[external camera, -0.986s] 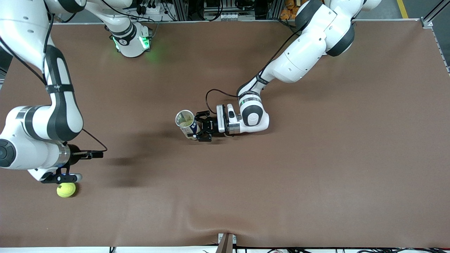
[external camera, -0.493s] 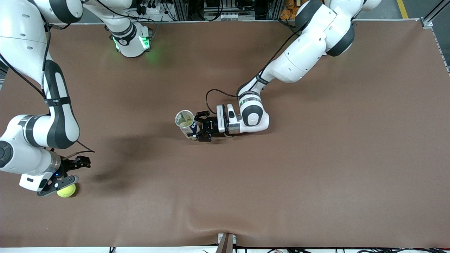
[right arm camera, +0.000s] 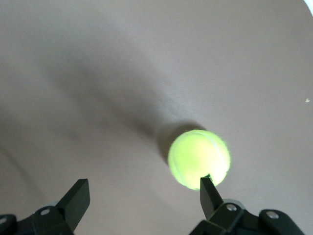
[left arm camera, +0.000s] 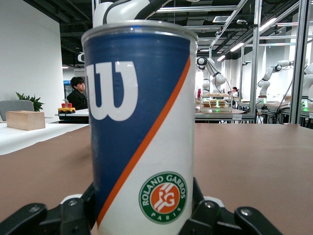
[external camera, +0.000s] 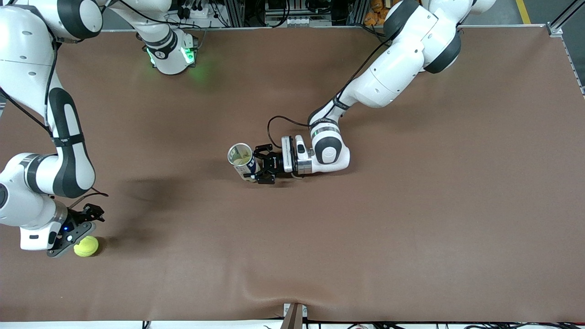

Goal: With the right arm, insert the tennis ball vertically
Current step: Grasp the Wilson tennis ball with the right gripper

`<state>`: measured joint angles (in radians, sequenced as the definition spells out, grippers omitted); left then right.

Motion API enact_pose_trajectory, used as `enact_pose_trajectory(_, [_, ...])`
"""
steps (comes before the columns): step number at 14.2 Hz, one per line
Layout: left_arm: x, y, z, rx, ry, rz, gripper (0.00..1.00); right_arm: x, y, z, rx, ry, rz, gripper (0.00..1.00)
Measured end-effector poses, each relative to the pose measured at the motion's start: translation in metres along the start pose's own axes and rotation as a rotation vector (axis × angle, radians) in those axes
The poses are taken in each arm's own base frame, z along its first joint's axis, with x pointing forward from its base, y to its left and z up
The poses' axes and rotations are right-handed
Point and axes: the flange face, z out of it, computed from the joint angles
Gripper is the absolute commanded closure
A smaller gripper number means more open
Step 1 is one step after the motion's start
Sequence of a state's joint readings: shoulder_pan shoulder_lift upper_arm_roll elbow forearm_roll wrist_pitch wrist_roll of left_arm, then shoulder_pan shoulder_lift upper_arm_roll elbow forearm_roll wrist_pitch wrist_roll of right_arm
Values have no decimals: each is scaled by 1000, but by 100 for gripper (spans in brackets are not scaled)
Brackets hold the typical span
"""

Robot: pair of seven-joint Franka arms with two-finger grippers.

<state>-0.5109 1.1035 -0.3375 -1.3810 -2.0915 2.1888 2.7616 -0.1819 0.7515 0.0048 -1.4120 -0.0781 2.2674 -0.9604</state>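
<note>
Your right gripper (external camera: 84, 219) hangs low over the brown table (external camera: 411, 228) at the right arm's end, fingers spread wide and holding nothing. In the right wrist view the tennis ball (right arm camera: 199, 159) lies on the mat near one fingertip (right arm camera: 208, 188), not centred between the two, so you would likely want to shift over it before you descend. The ball (external camera: 86, 246) rests on the table just beside that gripper, toward the front camera's edge.

Move along to mid-table and your left gripper (external camera: 267, 170) is clamped on the tennis can (external camera: 243, 162). The can (left arm camera: 142, 127) stands upright with its open mouth facing up, apparently braced so that the ball can drop straight in from above. That arm simply waits, steadying the can.
</note>
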Motion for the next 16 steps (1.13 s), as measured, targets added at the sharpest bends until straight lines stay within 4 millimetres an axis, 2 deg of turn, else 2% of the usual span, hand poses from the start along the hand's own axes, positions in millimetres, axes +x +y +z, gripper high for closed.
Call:
enact_pose_trajectory(10, [0, 0, 0, 0, 0, 0, 30, -18, 27, 34, -167, 97, -83, 0])
enact_pose_trajectory(16, [0, 0, 0, 0, 1, 0, 30, -28, 32, 58, -156, 190, 22, 0])
